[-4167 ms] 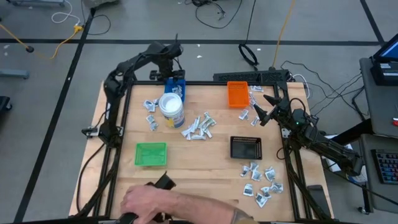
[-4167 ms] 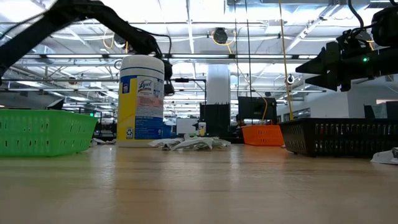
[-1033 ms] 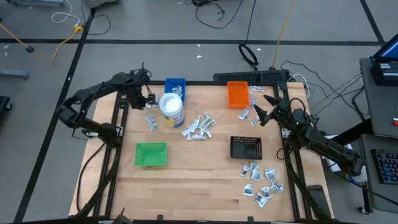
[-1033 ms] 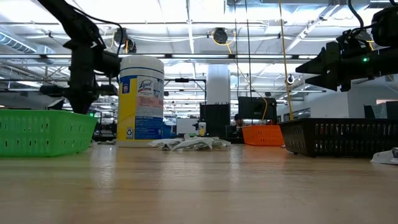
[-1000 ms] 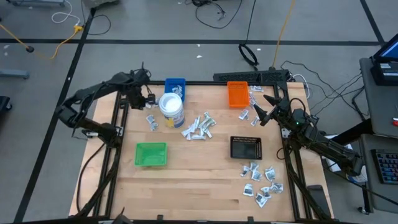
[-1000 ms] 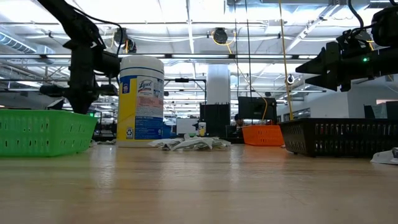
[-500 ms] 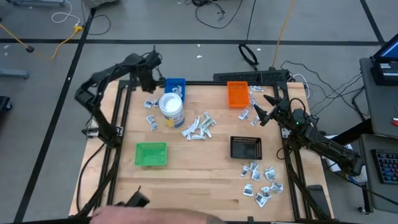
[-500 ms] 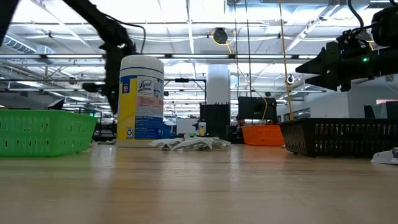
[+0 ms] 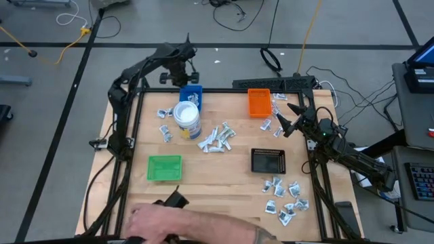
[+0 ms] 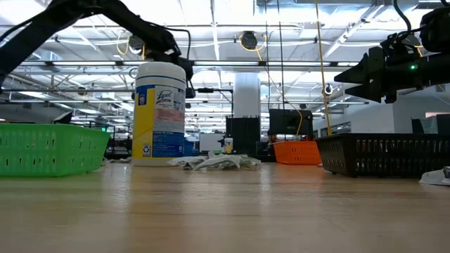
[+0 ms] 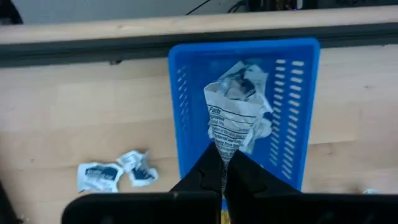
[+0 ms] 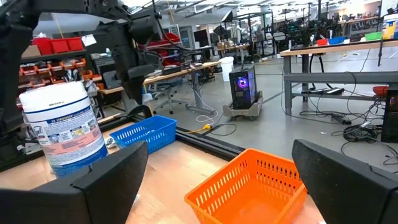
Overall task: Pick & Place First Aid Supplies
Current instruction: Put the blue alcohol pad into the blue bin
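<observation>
Wooden table (image 9: 224, 186) fills the middle of the high view, framed by dark rails, with a workshop of benches and cables beyond it. On it stand four trays: a green tray (image 9: 165, 168) near the left front, a black tray (image 9: 268, 161) right of centre, an orange tray (image 9: 258, 102) at the back right and a blue tray (image 11: 298, 112) at the back left, with a white tub (image 9: 187, 119) just in front of the blue one. A person's hand (image 9: 169, 220) reaches in over the front edge. The left arm stretches from the left rail to the back edge, and its left gripper (image 11: 225, 169) hangs over the blue tray with the fingers pinched shut on a crumpled white packet (image 11: 233, 124), which stands up from the fingertips above the tray floor; another wrapped piece appears to lie in the tray behind it. The right arm waits by the right rail, its right gripper (image 9: 290, 119) spread wide and empty, near the orange tray. Loose supplies lie in clusters: a pile (image 9: 217, 138) at the table's middle, a few pieces (image 9: 163, 123) left of the tub, some by the orange tray, and a scatter (image 9: 287, 200) at the right front. The step in hand looks like the placing of one packet into the blue tray. The next move, I judge, calls for the fingers to part while over the tray so the packet drops inside, then for the arm to lift clear of the wall and turn to the nearest loose pieces beside the tub.
</observation>
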Available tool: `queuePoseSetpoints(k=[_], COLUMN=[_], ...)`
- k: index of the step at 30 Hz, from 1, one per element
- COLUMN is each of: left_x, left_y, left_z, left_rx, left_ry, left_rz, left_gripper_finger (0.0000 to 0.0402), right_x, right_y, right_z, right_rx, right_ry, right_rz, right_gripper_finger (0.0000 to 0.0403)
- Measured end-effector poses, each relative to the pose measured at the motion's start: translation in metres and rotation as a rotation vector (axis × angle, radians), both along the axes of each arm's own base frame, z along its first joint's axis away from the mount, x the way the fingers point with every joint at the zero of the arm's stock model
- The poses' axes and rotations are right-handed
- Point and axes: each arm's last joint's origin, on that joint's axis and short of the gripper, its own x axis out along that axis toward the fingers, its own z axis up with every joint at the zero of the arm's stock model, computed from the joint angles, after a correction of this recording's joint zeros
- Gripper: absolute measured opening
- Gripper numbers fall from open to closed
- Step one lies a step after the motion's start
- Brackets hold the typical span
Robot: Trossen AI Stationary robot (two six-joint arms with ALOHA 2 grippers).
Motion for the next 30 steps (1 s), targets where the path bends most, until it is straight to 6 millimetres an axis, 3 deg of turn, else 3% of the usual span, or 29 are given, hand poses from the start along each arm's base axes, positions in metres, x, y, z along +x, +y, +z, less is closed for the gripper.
queuePoseSetpoints(k=[5,19,30], left_x=[0.007,0.038,0.04], left_y=[0.002,-0.003,-0.002], left_z=[-0.01,-0.066,-0.07], left_rx=[-0.021,-0.13,-0.138], left_ry=[-0.002,0.079,0.062], left_rz=[-0.004,-0.101,-0.077], left_gripper_finger=[0.0,0.0003,0.0036], right_x=[0.0,0.0,0.0], right_y=[0.0,0.0,0.0], right_z=[0.0,0.0,0.0], right_rx=[0.0,0.0,0.0], right_ry=[0.001,0.0,0.0], right_rz=[0.0,0.0,0.0], right_gripper_finger=[0.0393,0.0393,0.0393])
